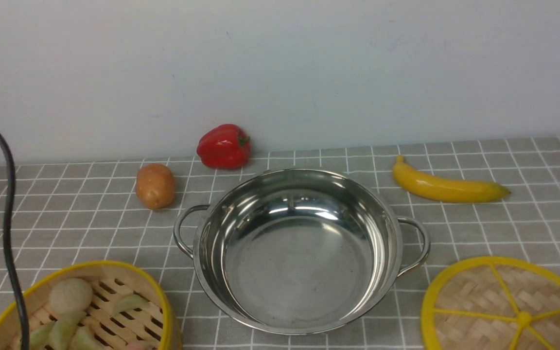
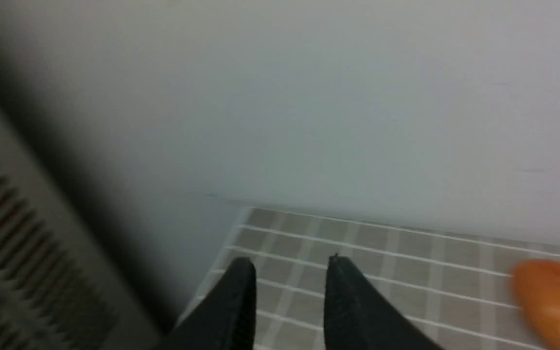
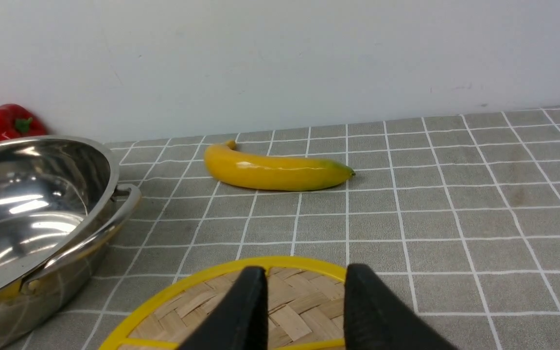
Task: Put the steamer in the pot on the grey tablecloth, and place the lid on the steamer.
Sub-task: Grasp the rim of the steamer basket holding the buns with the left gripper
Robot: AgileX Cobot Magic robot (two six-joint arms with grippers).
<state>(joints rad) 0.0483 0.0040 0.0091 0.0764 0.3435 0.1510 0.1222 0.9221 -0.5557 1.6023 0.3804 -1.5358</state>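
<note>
The steamer (image 1: pixel 110 265), a bamboo basket with a yellow rim and pale dumplings inside, sits at the front left of the grey tablecloth (image 1: pixel 503 228). In the middle stands the empty steel pot (image 1: pixel 241 204). At the front right the woven lid (image 1: pixel 479 291) lies flat. Neither gripper shows in the front view. In the blurred left wrist view my left gripper (image 2: pixel 289 262) hangs open over bare cloth (image 2: pixel 406 272) near the wall. My right gripper (image 3: pixel 304 272) is open well above the table, short of the lid beside the pot (image 3: pixel 42 184).
A red pepper (image 1: pixel 224 146) and a potato (image 1: pixel 155 185) lie behind the pot on the left, a banana (image 1: pixel 445 187) behind it on the right. A black cable (image 1: pixel 10 218) hangs over the steamer's left side. A grey vented panel (image 2: pixel 12 233) stands beside the left gripper.
</note>
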